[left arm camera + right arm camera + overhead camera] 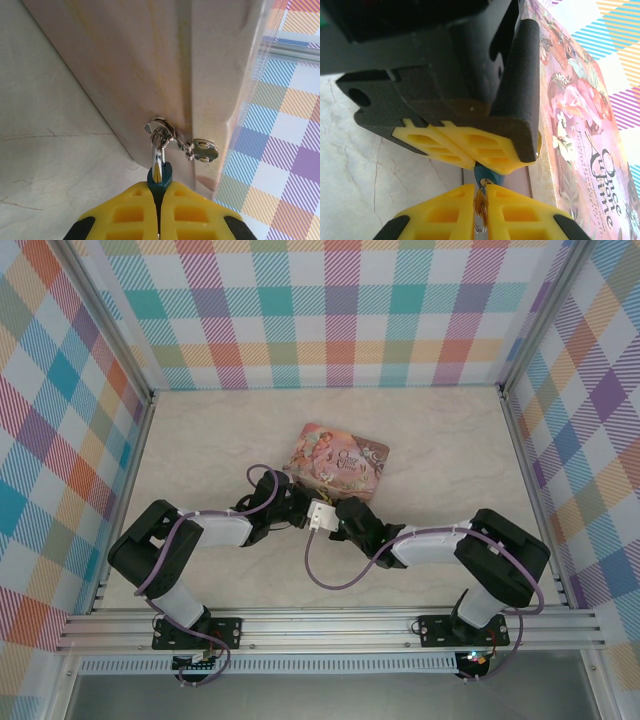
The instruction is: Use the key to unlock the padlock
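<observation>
The teal padlock (160, 178) hangs by its silvery shackle (158, 152) from the hasp on the pink tin (150, 75). My left gripper (160, 194) is shut on the padlock's body. In the right wrist view the padlock (485, 176) shows as a teal sliver under the left gripper's yellow fingers (470, 145). The dark key (480, 199), with a wire ring on it, meets the padlock's underside. My right gripper (481, 196) is closing on the key. From above, the left gripper (298, 510) and the right gripper (347, 517) meet at the tin's near edge, hiding padlock and key.
The pink illustrated tin (338, 460) lies flat mid-table, its lid (580, 125) beyond my right fingers. A round metal hasp plate (204, 150) is riveted to the tin's side. Checked walls enclose the pale marble table (200, 440).
</observation>
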You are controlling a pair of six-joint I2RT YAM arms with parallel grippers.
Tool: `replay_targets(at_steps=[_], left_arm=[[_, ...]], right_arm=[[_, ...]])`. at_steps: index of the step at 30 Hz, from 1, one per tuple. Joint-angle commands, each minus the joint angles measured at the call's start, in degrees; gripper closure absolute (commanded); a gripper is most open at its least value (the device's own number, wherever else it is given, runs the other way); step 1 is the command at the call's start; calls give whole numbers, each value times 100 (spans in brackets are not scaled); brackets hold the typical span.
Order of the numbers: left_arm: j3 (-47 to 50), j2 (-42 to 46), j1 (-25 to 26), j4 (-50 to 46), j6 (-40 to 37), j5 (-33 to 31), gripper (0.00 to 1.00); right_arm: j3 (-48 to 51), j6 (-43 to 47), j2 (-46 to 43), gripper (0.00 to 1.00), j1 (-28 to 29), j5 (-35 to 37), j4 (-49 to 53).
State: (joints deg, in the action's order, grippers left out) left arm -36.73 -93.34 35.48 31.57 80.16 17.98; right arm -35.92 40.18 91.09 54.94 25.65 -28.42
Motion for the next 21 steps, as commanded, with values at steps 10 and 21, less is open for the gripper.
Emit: replay_targets(at_steps=[10, 21], left_arm=[[-137, 264, 37, 245, 104, 92, 100], [-98, 272, 46, 291, 134, 66, 100]], right_arm=[[-146, -696, 52, 100, 31, 541, -164], [-359, -3706, -65, 100, 32, 386, 478]])
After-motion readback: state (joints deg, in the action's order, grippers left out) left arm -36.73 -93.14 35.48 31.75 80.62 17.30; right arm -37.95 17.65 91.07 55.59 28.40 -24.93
